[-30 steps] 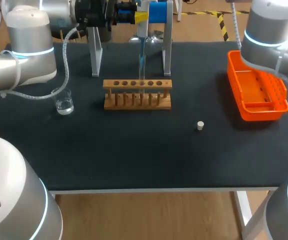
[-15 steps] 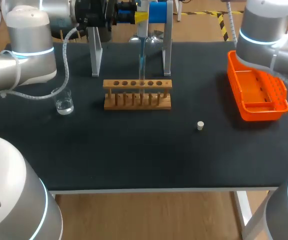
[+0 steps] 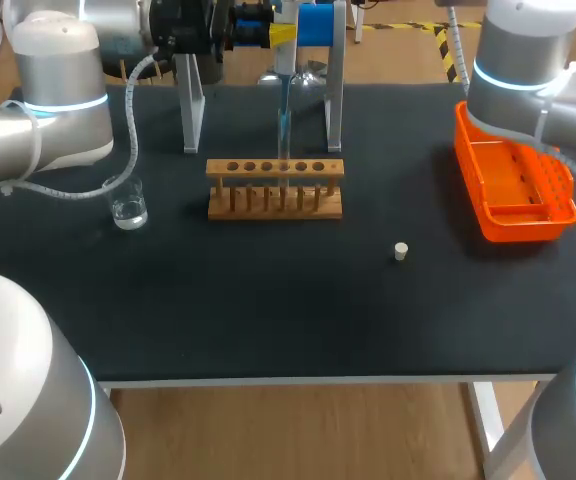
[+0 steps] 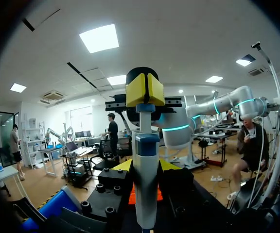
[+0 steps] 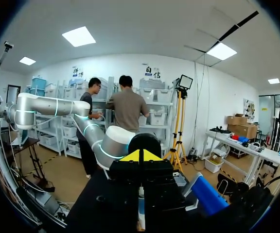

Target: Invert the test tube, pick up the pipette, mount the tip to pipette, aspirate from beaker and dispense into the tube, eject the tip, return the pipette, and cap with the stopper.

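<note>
Pipette (image 4: 146, 165) upright over rack (image 3: 275, 188), clenched by L gripper (image 4: 145, 90), tip (image 3: 284, 135) down for dispensing; R gripper (image 5: 140, 156) state: closed.

Right arm (image 3: 523, 70) shifted slightly left, above orange tray (image 3: 516, 215)

Your table (image 3: 268, 310) has a matt black covering with no shine, cloth or rubber mat by the look of it. The tube rack (image 3: 275, 188) is pale, dull-finished wood, the beaker (image 3: 128, 203) is clear glass with bright glints, and the orange tray (image 3: 516, 190) is glossy plastic. The stopper (image 3: 401, 251) looks matt and off-white, but you cannot tell its material. The stand (image 3: 190, 110) is brushed grey metal and the pipette (image 4: 145, 179) is smooth pale plastic. Your left arm (image 3: 58, 110) and right arm (image 3: 523, 70) have satin silver shells
</note>
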You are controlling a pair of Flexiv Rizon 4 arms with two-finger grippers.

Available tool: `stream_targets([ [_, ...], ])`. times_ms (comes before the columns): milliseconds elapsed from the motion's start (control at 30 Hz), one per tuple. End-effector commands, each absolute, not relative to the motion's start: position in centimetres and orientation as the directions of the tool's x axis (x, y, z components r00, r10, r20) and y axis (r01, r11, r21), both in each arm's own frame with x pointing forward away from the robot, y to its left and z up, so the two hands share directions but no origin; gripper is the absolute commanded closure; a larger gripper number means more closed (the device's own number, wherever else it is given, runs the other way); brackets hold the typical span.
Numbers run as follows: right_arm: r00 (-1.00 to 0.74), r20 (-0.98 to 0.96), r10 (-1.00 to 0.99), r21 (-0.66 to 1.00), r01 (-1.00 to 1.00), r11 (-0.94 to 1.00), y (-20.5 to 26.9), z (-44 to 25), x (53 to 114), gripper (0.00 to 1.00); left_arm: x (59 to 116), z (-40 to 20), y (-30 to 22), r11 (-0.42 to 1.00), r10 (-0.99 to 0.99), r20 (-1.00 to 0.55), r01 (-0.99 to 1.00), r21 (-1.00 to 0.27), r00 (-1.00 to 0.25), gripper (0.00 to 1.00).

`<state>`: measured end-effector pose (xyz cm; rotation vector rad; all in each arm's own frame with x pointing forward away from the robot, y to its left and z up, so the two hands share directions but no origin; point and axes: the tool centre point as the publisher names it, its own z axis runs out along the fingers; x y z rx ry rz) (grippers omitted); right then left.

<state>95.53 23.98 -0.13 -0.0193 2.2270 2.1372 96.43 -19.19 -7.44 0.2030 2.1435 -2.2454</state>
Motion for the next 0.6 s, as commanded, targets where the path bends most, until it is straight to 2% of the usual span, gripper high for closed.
stream_targets([
  [33, -0.999, -0.047, 0.027, 0.998, -0.046, 0.044, 24.0, -0.4, 95.6, 1.0, 96.6, -7.5, -19.1, -0.052, 0.073, -0.116, 0.113, -0.992, -0.991, 1.0],
  [600, -0.999, -0.039, 0.029, 0.997, -0.037, 0.062, 23.8, -1.4, 95.3, 1.0, 96.6, -7.5, -19.1, -0.052, 0.073, -0.116, 0.113, -0.992, -0.991, 1.0],
])
